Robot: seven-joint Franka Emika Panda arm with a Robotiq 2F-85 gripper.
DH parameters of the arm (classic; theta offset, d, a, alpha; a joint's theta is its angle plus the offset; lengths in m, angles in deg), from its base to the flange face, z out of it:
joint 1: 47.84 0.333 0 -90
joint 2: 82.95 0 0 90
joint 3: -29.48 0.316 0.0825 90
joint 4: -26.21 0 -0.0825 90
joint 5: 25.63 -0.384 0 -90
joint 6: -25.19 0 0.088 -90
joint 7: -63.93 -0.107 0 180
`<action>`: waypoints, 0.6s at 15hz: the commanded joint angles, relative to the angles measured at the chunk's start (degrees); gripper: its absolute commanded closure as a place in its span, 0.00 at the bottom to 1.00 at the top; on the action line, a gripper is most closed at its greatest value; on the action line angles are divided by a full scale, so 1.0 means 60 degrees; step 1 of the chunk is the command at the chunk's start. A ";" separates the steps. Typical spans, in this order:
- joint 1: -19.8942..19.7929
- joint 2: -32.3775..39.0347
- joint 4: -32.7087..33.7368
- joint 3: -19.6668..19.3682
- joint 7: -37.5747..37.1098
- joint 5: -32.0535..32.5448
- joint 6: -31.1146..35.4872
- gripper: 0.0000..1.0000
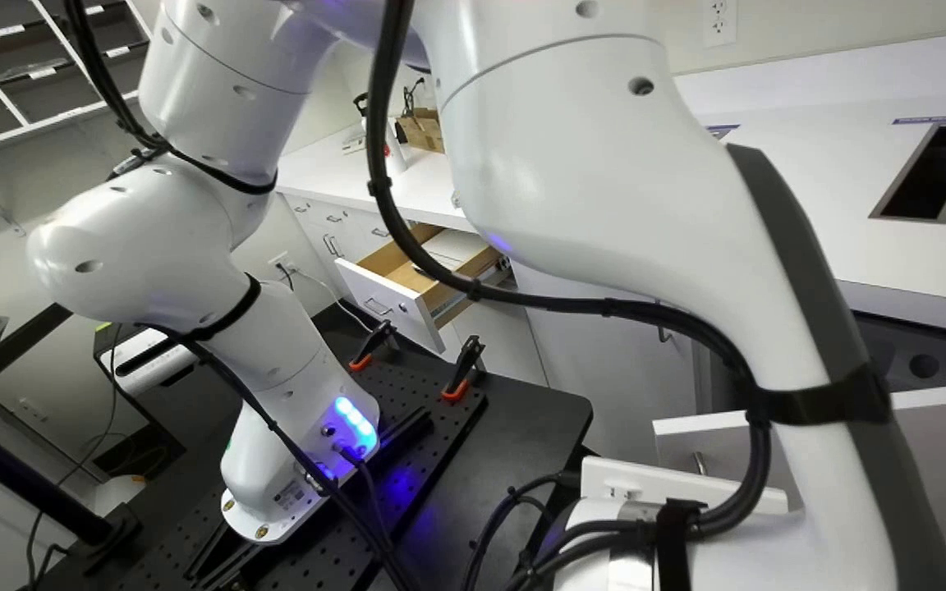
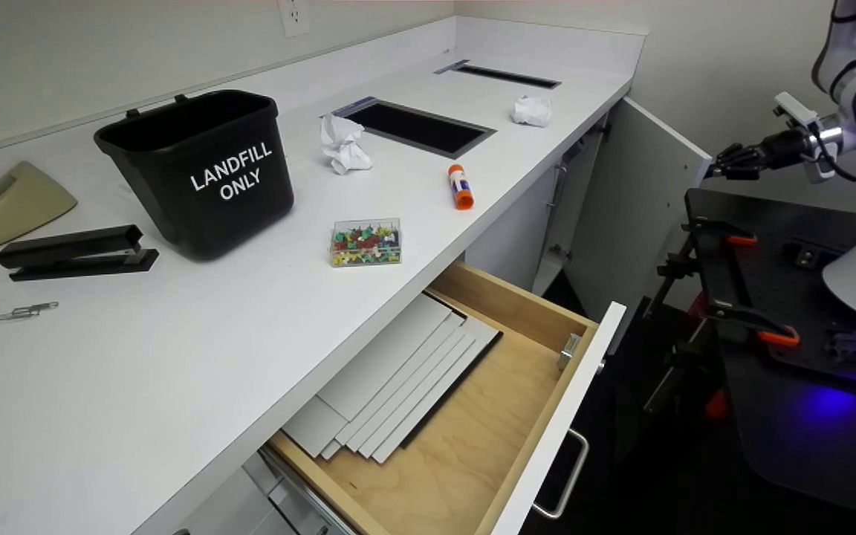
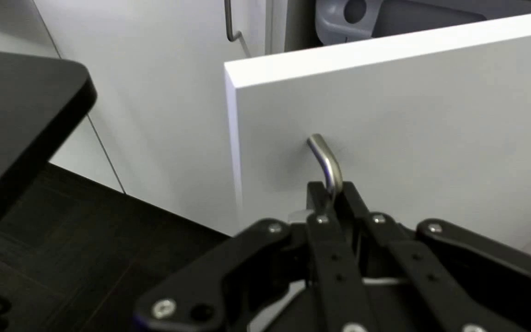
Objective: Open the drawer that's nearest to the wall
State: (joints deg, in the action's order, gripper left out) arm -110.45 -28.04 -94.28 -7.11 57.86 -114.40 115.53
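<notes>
My gripper (image 3: 332, 191) is shut on a curved metal handle (image 3: 324, 157) in the wrist view. The handle is on a white panel (image 3: 385, 129). An exterior view shows this panel (image 2: 636, 212) as a cabinet door standing open at the counter's far end, with my gripper (image 2: 729, 163) at its free edge. In an exterior view my arm hides the gripper and much of the panel (image 1: 727, 447). A white-fronted drawer stands pulled out in both exterior views, with its front (image 1: 387, 304) in one and its wooden bottom (image 2: 487, 416) showing.
A black table edge (image 3: 30, 115) lies left of the gripper. The counter (image 2: 250, 349) holds a black bin (image 2: 227, 178), a stapler (image 2: 75, 253), a pushpin box (image 2: 365, 243) and a glue stick (image 2: 461, 187). Grey sheets (image 2: 391, 371) lie in the drawer. Clamps (image 1: 463, 369) grip the black table.
</notes>
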 commanded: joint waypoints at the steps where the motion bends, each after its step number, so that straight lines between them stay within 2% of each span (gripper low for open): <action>1: -0.0371 0.0407 0.0797 -0.0058 -0.0056 0.0125 0.0881 0.98; 2: -0.0410 0.0304 0.0847 -0.0077 -0.0083 0.0275 0.0952 0.98; 3: -0.0423 0.0202 0.0877 -0.0088 -0.0076 0.0434 0.1022 0.65; 5: -0.0149 -0.0108 0.0740 -0.0179 -0.0087 0.0944 0.1476 0.59; 9: 0.1016 -0.1103 -0.0209 -0.0624 0.0001 0.2141 0.3230 0.29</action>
State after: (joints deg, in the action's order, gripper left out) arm -109.56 -28.79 -90.12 -8.70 57.30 -105.90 128.00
